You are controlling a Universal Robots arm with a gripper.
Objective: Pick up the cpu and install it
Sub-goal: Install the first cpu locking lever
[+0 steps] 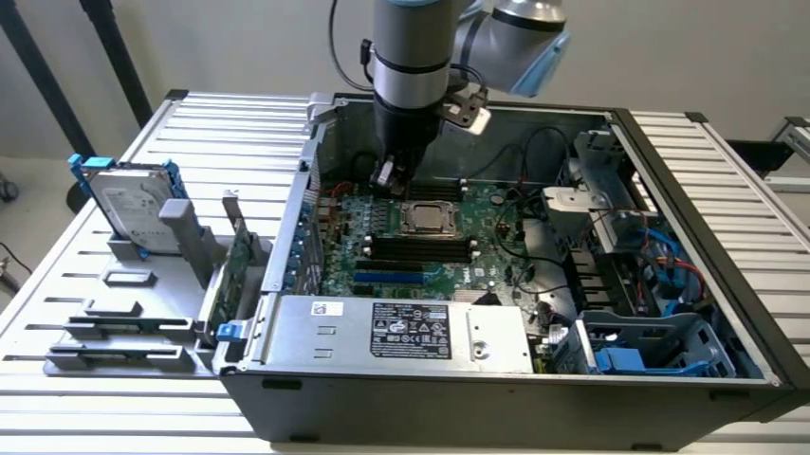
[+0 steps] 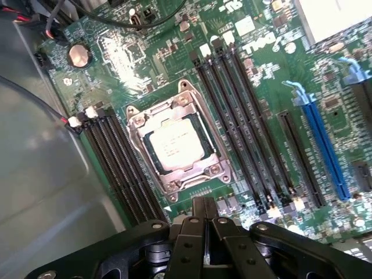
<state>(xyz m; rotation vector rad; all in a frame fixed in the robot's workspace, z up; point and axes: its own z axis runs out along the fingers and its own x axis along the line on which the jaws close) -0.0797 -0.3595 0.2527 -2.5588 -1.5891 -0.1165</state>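
The cpu [image 1: 431, 218] [image 2: 176, 142] is a small silver-grey square lying flat in the metal-framed socket in the middle of the green motherboard [image 1: 481, 270]. My gripper [image 1: 385, 176] [image 2: 204, 203] hangs inside the open computer case, just behind the socket and slightly toward the exterior view's left. Its black fingers are pressed together, shut, with nothing between them. They stand apart from the cpu.
A silver power supply box [image 1: 405, 330] with a black label fills the case's front. A hard drive with blue rails [image 1: 127, 204] stands in a grey fixture [image 1: 120, 322] outside the case at the exterior view's left. Black memory slots [image 2: 250, 128] flank the socket. Cables and drive bays [image 1: 633, 284] crowd the right side.
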